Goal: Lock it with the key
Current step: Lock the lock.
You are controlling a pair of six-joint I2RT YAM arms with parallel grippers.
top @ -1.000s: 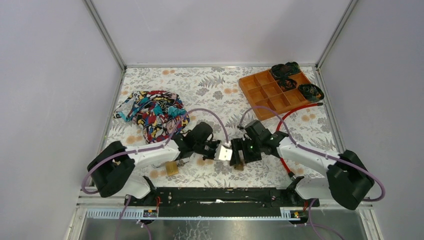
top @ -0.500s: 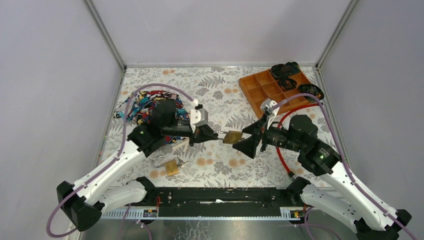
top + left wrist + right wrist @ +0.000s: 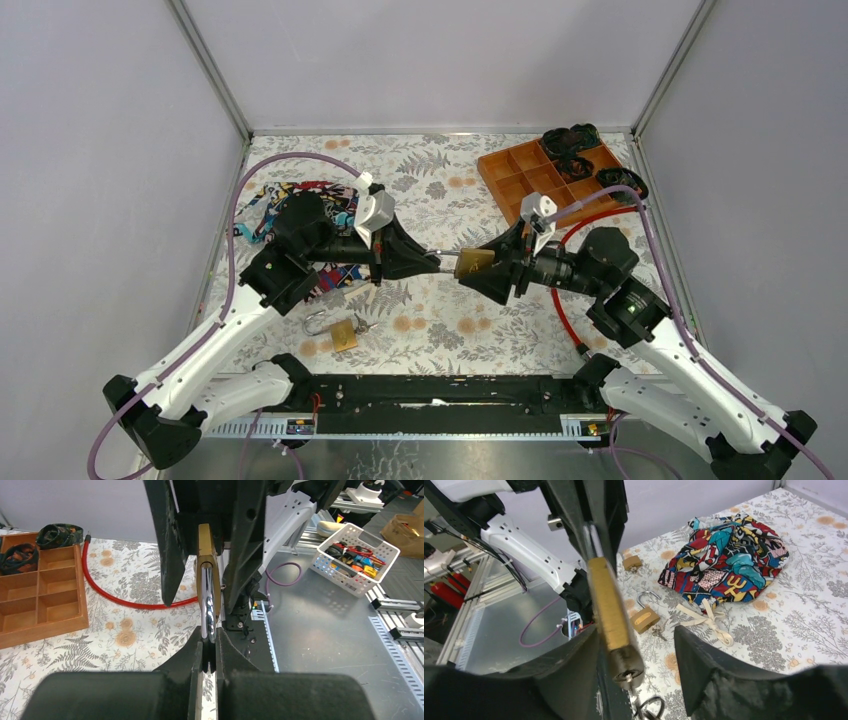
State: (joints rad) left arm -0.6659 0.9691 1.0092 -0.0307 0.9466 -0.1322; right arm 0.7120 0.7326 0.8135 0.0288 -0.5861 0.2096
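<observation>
over the floral desk, left hand clamps the padlock by the shackle; keyhole end faces parted right hand.

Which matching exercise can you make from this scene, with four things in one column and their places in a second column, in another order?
Things:
1. brass padlock
2. second padlock
3. patterned cloth
4. wooden tray

Places:
A. far right corner of the table
B. in the air, between the left gripper and the right gripper
C. flat on the table near its near edge, shackle open
D. left part of the table

Pairs: 1-B, 2-C, 3-D, 4-A.
</observation>
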